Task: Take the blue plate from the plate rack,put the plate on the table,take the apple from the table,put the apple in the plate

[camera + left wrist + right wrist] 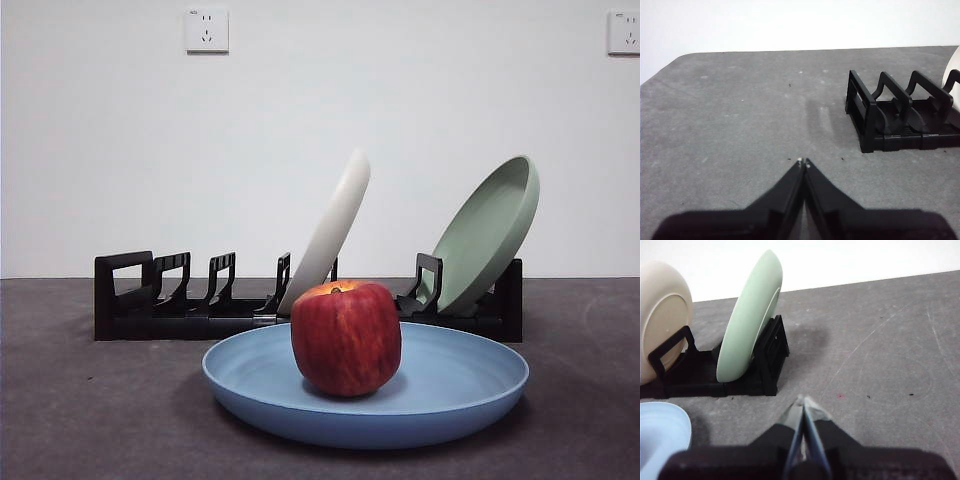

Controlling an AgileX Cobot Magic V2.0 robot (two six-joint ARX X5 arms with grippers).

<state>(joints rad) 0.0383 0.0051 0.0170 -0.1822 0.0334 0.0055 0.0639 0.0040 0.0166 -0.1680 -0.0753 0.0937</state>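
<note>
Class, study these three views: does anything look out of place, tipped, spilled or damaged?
Nothing stands out. The apple sits upright in the blue plate on the table; the cream plate and green plate lean in the rack.

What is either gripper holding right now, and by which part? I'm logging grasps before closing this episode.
Nothing is held. The left gripper and right gripper are both shut on nothing above the table. The apple sits free in the blue plate.

We see a matt grey, faintly textured surface (80, 400), a smooth matt blue plate (460, 385), a glossy streaked apple (346, 338) and a black plastic plate rack (180, 300).
</note>
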